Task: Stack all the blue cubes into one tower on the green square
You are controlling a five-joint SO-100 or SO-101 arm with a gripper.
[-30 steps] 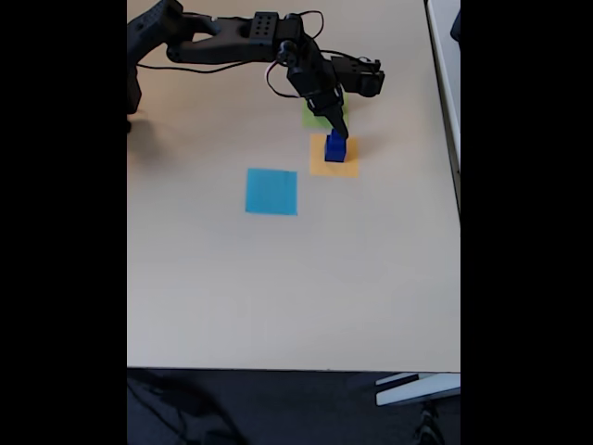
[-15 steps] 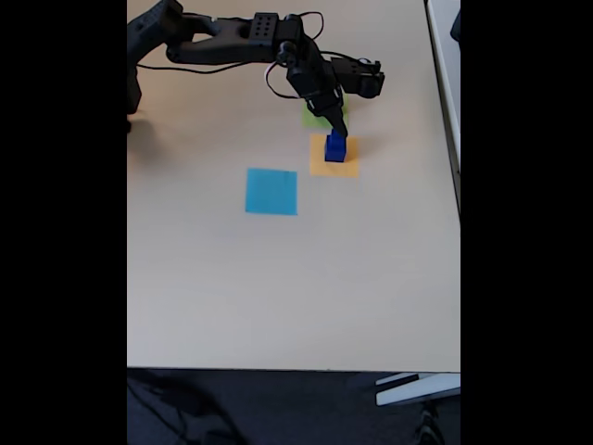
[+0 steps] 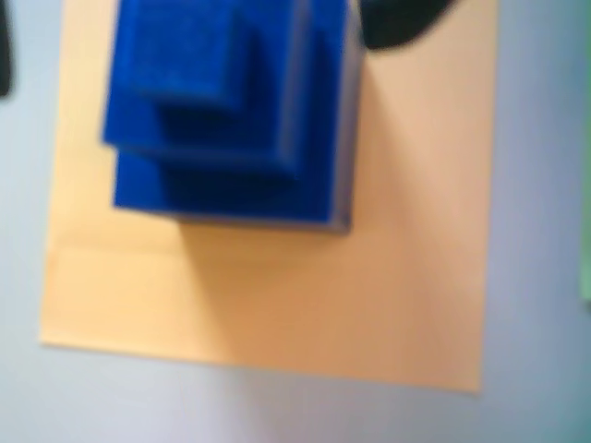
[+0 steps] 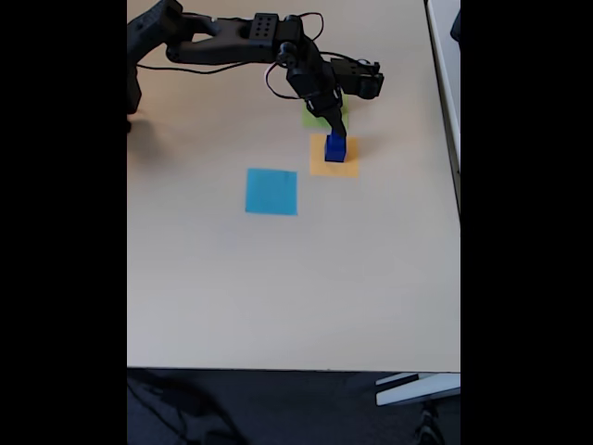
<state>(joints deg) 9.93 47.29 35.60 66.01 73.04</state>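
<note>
1. Gripper [image 4: 335,130] is hanging right over the tower [image 4: 335,148] in the fixed view, its dark fingers pointing down toward the top cube; whether the jaws are released or clenched I cannot tell, as the view is too small and the wrist view is blurred.
2. Filling the upper left of the wrist view, the tower [image 3: 231,111] is showing as three stepped blue cubes, the widest lowest and the narrowest highest, with a dark gripper part peeking in at about 1 o'clock from it.
3. Under the tower, the orange square [image 3: 388,277] is lying flat, with the stack sitting toward its 11 o'clock corner in the wrist view; in the fixed view the orange square [image 4: 345,167] is showing bare paper at 5 o'clock from the stack.
4. At 8 o'clock from the tower in the fixed view, the light blue square [image 4: 271,191] is lying well apart on the table [image 4: 278,297].
5. Beyond the tower, at 12 o'clock, the green square [image 4: 312,120] is lying just beside the orange one, mostly hidden under the arm [image 4: 232,42], and carrying no cube that I can make out.
</note>
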